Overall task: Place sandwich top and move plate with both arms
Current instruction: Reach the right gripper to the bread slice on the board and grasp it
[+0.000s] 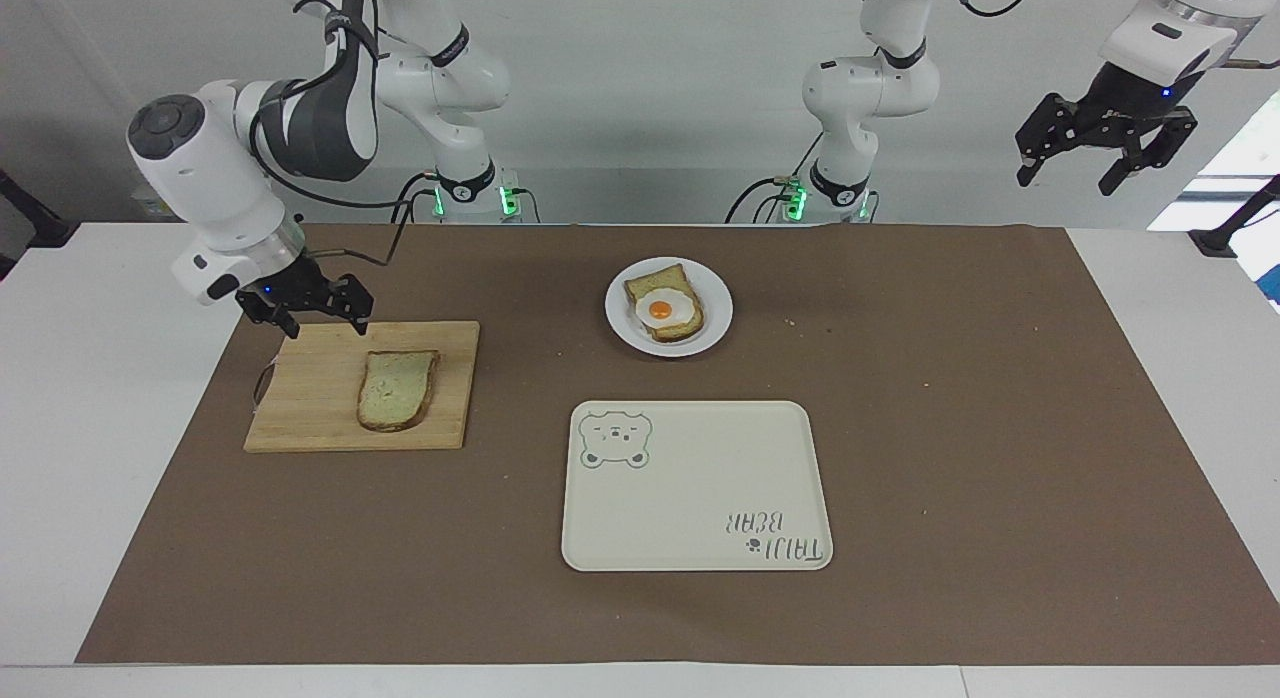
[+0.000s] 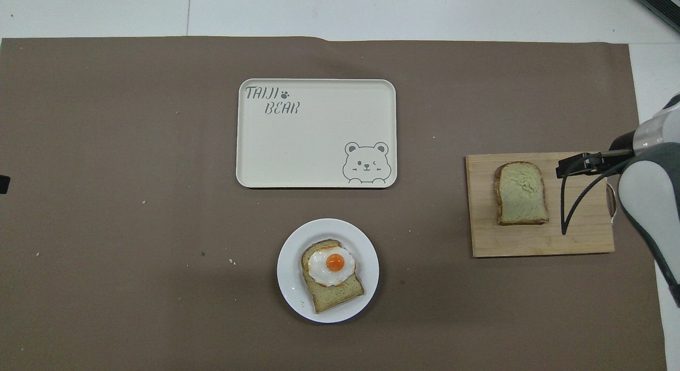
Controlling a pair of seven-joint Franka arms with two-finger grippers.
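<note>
The sandwich top (image 1: pixel 398 389) (image 2: pixel 521 193), a plain bread slice, lies flat on a wooden cutting board (image 1: pixel 300 413) (image 2: pixel 579 238) toward the right arm's end of the table. My right gripper (image 1: pixel 325 323) hangs open well above the board's handle end, a little short of the slice and holding nothing. The white plate (image 1: pixel 619 315) (image 2: pixel 289 267) sits mid-table with a bread slice topped by a fried egg (image 1: pixel 665 306) (image 2: pixel 332 272) on it. High off the table's other end, my left gripper (image 1: pixel 1070 173) waits open and empty.
A cream rectangular tray (image 1: pixel 700 488) (image 2: pixel 319 142) with a bear drawing lies farther from the robots than the plate. A brown mat (image 1: pixel 950 428) covers the table. In the overhead view the right arm's white link (image 2: pixel 645 195) and its cable overlap the board's outer end.
</note>
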